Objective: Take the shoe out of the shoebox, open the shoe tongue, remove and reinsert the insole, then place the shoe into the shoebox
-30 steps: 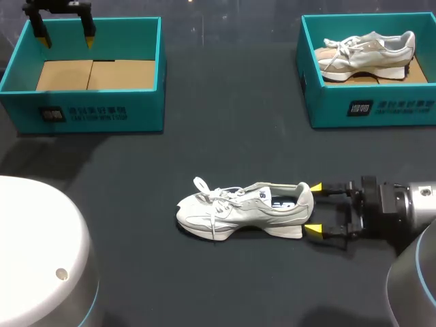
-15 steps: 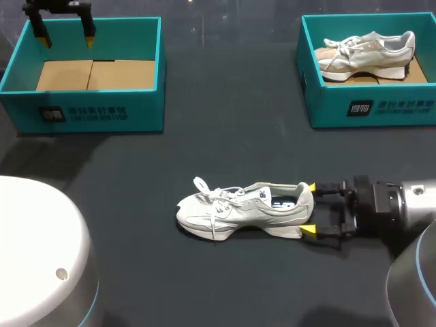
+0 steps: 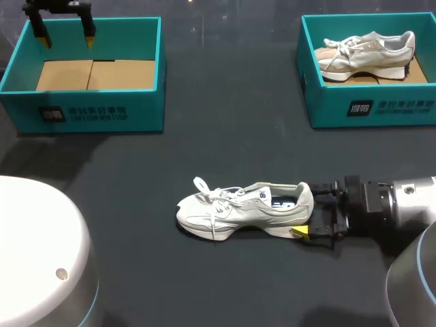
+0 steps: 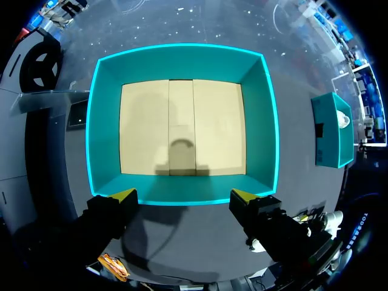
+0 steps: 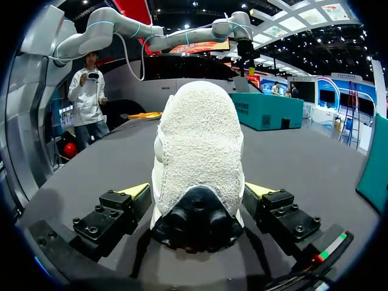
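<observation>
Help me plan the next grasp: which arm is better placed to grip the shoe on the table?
Right. The right gripper straddles the shoe at its heel; the left gripper hangs far off by the empty shoebox.

The left gripper (image 3: 67, 39) is positioned at the far left of the table, fingers pointing straight down and spread wide. The right arm (image 3: 402, 204) enters from the right, low and nearly level with the table surface. The right gripper (image 3: 305, 210) points leftward with its fingers apart, one on each side of the heel of the shoe (image 3: 238, 208); in the right wrist view a narrow gap shows at each yellow tip.
</observation>
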You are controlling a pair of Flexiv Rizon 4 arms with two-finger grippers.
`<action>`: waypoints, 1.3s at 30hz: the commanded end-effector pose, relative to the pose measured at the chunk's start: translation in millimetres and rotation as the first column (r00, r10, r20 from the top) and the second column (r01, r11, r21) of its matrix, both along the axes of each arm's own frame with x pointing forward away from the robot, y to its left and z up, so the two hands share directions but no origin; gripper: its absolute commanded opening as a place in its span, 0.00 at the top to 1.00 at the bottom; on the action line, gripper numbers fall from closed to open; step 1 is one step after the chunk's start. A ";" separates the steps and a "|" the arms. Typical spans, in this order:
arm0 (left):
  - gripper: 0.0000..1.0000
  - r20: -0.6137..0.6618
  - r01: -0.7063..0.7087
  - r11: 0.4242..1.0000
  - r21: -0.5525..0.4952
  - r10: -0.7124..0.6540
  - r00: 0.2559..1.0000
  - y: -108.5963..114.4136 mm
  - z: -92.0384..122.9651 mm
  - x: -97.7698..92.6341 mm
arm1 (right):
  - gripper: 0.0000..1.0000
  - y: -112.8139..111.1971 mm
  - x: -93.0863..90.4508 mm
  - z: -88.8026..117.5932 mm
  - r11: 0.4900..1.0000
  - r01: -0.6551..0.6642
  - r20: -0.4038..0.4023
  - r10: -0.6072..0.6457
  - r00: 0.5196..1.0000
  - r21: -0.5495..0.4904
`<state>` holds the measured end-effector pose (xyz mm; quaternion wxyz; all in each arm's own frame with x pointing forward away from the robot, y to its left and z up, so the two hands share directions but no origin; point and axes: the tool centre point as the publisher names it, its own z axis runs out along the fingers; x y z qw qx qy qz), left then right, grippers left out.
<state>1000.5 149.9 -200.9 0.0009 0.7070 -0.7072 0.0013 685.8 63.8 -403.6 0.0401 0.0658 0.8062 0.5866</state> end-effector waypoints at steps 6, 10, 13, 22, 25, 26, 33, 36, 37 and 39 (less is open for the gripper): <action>0.00 -0.001 0.000 1.000 0.001 0.000 1.000 0.0 0.3 0.0 | 0.00 9.2 1.4 -3.9 1.000 -0.002 -0.005 0.002 1.000 -0.012; 0.00 -0.001 0.000 1.000 0.001 0.000 1.000 0.0 0.3 0.0 | 0.00 11.7 2.7 -4.9 1.000 -0.006 -0.007 0.006 1.000 -0.015; 0.00 -0.001 0.000 1.000 0.001 0.000 1.000 0.0 0.3 0.0 | 0.00 13.8 3.6 -6.4 1.000 -0.009 -0.008 0.009 1.000 -0.018; 0.00 -0.001 0.000 1.000 0.001 0.000 1.000 0.0 0.3 0.0 | 0.51 18.8 5.1 -9.6 1.000 -0.019 -0.014 0.019 1.000 -0.019; 0.00 -0.001 0.000 1.000 0.001 0.000 1.000 0.0 0.3 0.0 | 0.94 19.5 4.9 -9.6 1.000 -0.022 -0.012 0.022 1.000 -0.019; 0.00 -0.001 0.000 1.000 0.001 0.000 1.000 0.0 0.3 0.0 | 1.00 19.8 4.8 -9.4 1.000 -0.024 -0.009 0.024 1.000 -0.020; 0.00 -0.001 0.000 1.000 0.001 0.000 1.000 0.0 0.3 0.0 | 1.00 21.0 5.5 -9.1 0.999 -0.043 0.004 0.043 0.999 -0.030; 0.00 -0.001 0.000 1.000 0.001 0.000 1.000 0.0 0.3 0.0 | 1.00 21.5 6.2 -8.6 0.998 -0.045 0.006 0.046 0.999 -0.032; 0.00 -0.001 0.000 1.000 0.001 0.000 1.000 0.0 0.3 0.0 | 1.00 21.6 6.4 -8.5 0.998 -0.046 0.006 0.046 0.999 -0.032; 0.00 -0.001 0.000 1.000 0.001 0.000 1.000 0.0 0.3 0.0 | 1.00 21.8 6.8 -8.4 0.998 -0.047 0.007 0.047 0.999 -0.033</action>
